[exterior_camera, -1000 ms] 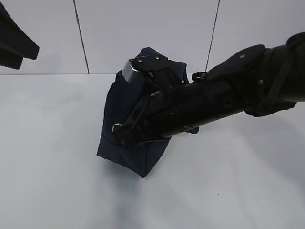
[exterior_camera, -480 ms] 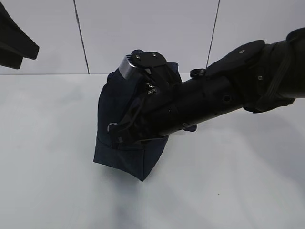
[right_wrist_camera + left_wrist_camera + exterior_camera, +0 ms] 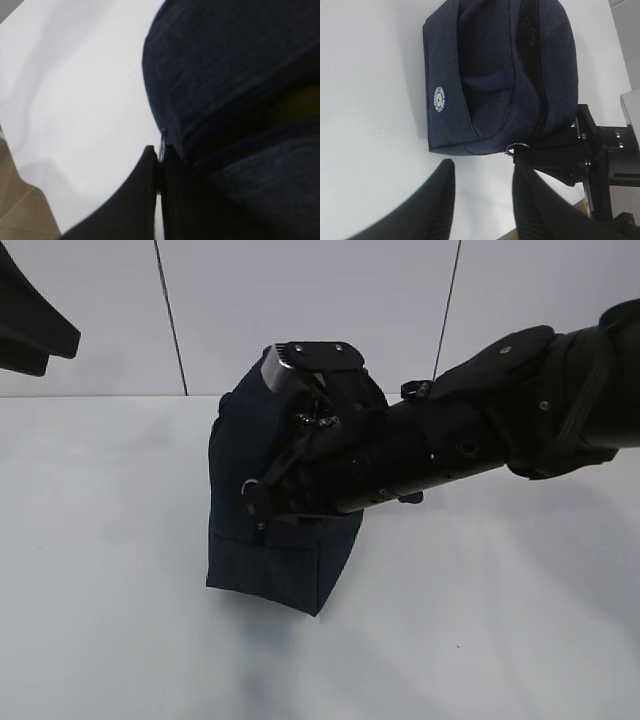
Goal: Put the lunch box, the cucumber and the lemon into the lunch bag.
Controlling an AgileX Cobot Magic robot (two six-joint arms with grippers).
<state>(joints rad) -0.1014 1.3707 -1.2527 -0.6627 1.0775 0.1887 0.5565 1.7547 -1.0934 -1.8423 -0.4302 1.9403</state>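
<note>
My right gripper (image 3: 159,167) sits closest in the right wrist view, fingers pressed together on the silver ring pull (image 3: 162,142) at the end of the lunch bag (image 3: 235,75), thin metal edge showing just above the fingertips. Bag fabric fills the right side of that view, white table (image 3: 75,90) on the left. A faint yellowish patch shows inside the zipper gap, can't tell what it is. In the left wrist view my left gripper (image 3: 482,200) hangs above the table near the bag's end, jaws spread apart, holding nothing, not touching the bag. Beyond the fingers the lunch bag (image 3: 490,75) shows its side with a round white logo patch (image 3: 438,99), a strap handle (image 3: 487,82) across the middle, the zipper line partly parted, ring pull (image 3: 518,147) at the near end against my right gripper. In the exterior view the bag (image 3: 270,490) stands upright on the table (image 3: 100,590), my right arm (image 3: 480,440) reaching in from the right to its zipper end; lunch box, cucumber and lemon not visible anywhere
</note>
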